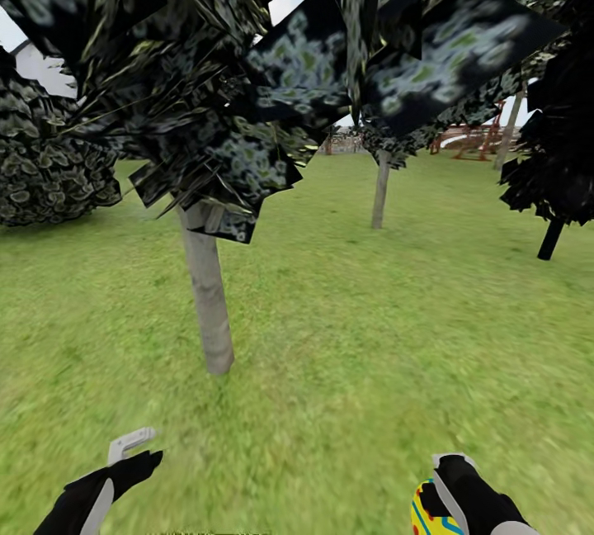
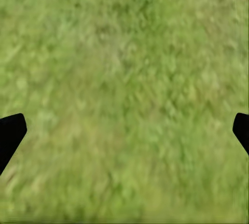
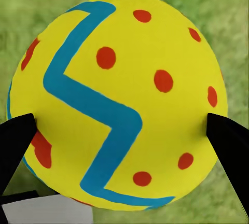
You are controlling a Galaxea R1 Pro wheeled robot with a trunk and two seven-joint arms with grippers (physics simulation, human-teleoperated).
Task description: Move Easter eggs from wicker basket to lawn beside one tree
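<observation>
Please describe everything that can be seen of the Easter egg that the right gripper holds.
The Easter egg is bright yellow, smooth and glossy, with a blue zigzag stripe and scattered red dots. The right gripper is shut on it: in the right wrist view, black fingertips press against its two opposite sides. It is held above the lawn, not resting on it. In the head view only its edge shows, low and right of the grey trunk of the tree.
</observation>
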